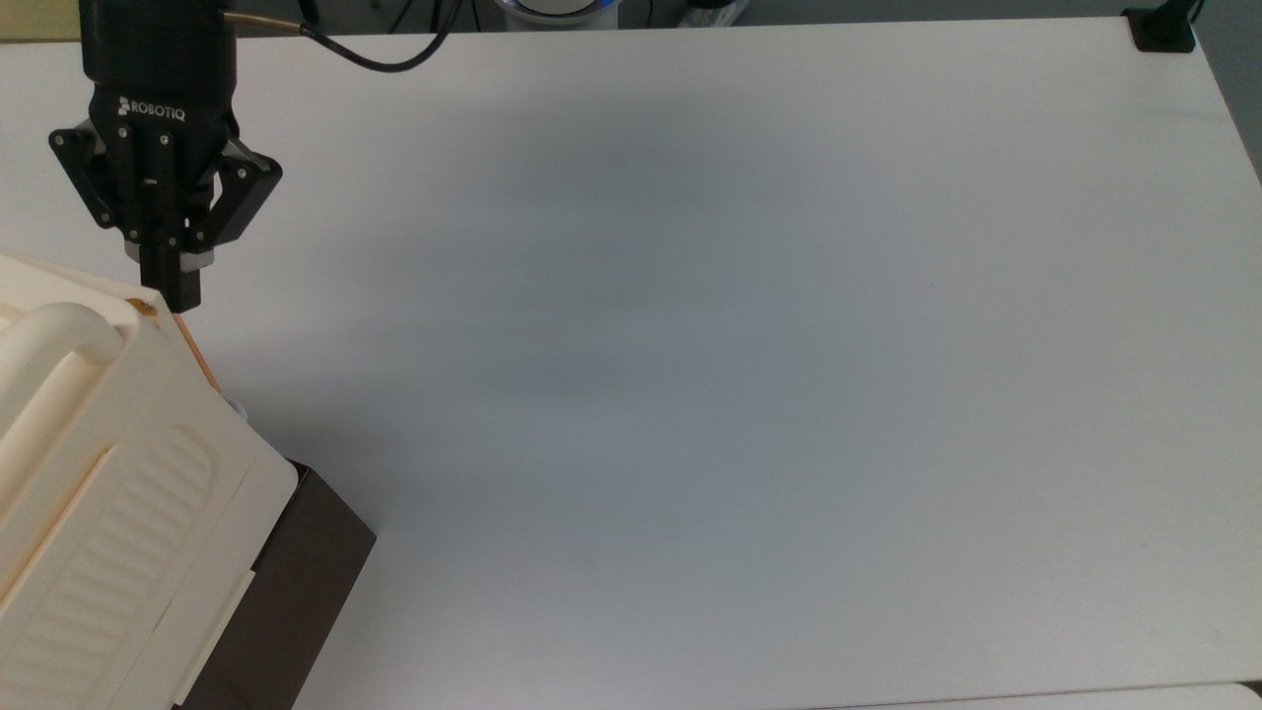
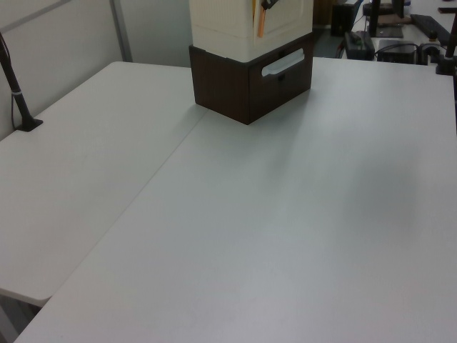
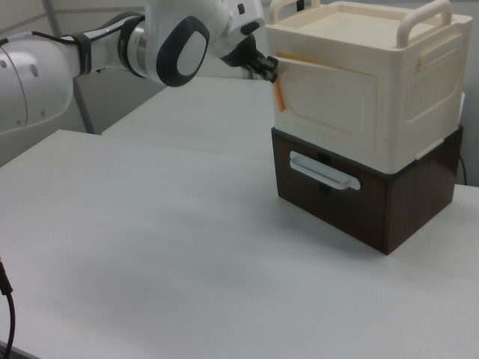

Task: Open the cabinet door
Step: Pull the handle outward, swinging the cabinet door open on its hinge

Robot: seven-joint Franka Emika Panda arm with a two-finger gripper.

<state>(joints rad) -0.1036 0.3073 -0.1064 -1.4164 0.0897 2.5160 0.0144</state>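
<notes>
The cream cabinet [image 1: 99, 473] sits on a dark brown block [image 1: 286, 602] at the top view's lower left, with a thick tube handle [image 1: 49, 335] on top. Its cabinet door [image 3: 329, 105] stands slightly ajar in the right view, and an orange strip [image 3: 279, 93] shows along the free edge. My gripper [image 1: 170, 294] is shut on that edge at the door's upper corner. In the right view my gripper [image 3: 268, 69] is at the door's top left corner. In the left view the cabinet [image 2: 221, 21] is at the top edge, with my gripper [image 2: 268, 4] beside the orange strip [image 2: 260, 25].
The white table [image 1: 739, 345] stretches wide to the top view's right of the cabinet. The dark block has a drawer with a pale handle [image 3: 324, 172] under the door. A black clamp [image 1: 1161, 28] sits at the table's far right corner. My white arm [image 3: 90, 52] reaches in from the right view's left.
</notes>
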